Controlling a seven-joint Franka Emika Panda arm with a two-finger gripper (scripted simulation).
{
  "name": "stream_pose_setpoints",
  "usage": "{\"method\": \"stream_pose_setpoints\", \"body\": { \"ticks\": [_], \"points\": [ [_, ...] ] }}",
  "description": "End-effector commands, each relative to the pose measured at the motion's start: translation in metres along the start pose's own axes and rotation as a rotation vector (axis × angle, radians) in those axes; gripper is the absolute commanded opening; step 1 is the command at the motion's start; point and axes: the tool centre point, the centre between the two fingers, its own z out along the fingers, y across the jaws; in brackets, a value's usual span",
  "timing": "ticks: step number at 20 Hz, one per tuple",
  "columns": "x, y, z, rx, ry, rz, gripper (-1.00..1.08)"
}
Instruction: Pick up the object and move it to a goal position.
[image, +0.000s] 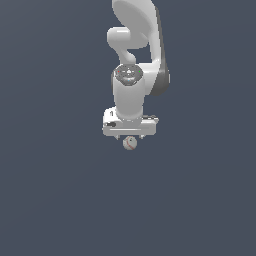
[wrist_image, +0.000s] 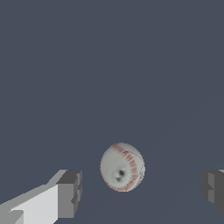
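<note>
The small white ball (image: 130, 143) with thin red seam lines lies on the dark grey floor, showing just below the white gripper body in the exterior view. In the wrist view the ball (wrist_image: 122, 167) sits between the two grey fingertips (wrist_image: 70, 194), with a clear gap on each side. My gripper (wrist_image: 142, 190) is open and touches nothing; in the exterior view the gripper (image: 129, 136) hangs straight down over the ball, its fingers mostly hidden behind the hand.
The white arm (image: 135, 45) rises above the gripper, with a round grey-topped joint (image: 128, 74). The flat dark grey floor (image: 50, 200) fills the view all around.
</note>
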Motion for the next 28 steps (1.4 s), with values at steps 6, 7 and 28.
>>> {"method": "stream_pose_setpoints", "body": {
  "ticks": [6,7,28],
  "points": [
    [-0.003,0.008,0.002,0.009,-0.002,0.033,1.00],
    [-0.004,0.011,0.003,0.013,-0.003,0.046,1.00],
    [-0.012,0.014,0.015,0.016,-0.002,0.206,1.00]
  ]
}}
